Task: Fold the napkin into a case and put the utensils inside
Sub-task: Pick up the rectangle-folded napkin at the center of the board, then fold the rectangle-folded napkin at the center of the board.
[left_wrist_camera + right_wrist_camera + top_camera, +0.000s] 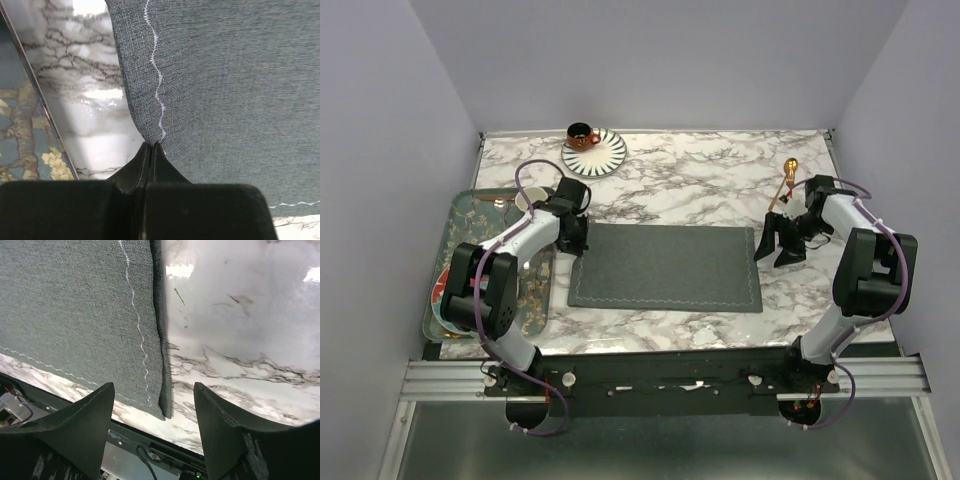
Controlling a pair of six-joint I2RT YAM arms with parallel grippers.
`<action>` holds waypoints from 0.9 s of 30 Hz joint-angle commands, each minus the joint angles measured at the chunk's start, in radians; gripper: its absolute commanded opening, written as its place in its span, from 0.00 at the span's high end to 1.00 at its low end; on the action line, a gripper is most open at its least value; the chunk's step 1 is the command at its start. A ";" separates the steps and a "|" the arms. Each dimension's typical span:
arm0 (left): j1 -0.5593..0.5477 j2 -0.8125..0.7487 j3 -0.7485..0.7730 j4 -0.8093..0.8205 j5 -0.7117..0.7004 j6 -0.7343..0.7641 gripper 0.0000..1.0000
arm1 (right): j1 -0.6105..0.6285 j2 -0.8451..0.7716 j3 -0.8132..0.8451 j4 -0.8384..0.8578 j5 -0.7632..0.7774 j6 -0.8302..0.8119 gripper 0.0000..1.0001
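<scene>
My left pincer point(151, 146) pinched shut on napkin point(665, 265) hem, tray point(460, 215) just left; right pincer point(152, 390) gapes empty; utensils point(789, 166) beyond, handle ends unclear.

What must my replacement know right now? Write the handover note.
Left pincer: shut on the napkin's left edge.
Right pincer: open, empty, above the napkin's right edge.
Napkin: flat rectangle on the table, right edge looks doubled.
Utensils: two utensils on the table beyond the right arm.
Done: perhaps a first fold. Left: finish folding, load both utensils.
</scene>
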 commanded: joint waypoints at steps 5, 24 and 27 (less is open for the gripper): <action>-0.088 -0.039 0.090 -0.019 0.070 -0.014 1.00 | -0.008 0.005 -0.011 -0.015 -0.028 -0.008 0.28; -0.360 0.197 0.363 0.036 0.245 -0.260 1.00 | -0.008 0.096 -0.014 0.008 -0.016 -0.013 0.32; -0.412 0.280 0.441 0.059 0.276 -0.292 1.00 | -0.008 0.112 -0.008 0.010 -0.013 -0.010 0.33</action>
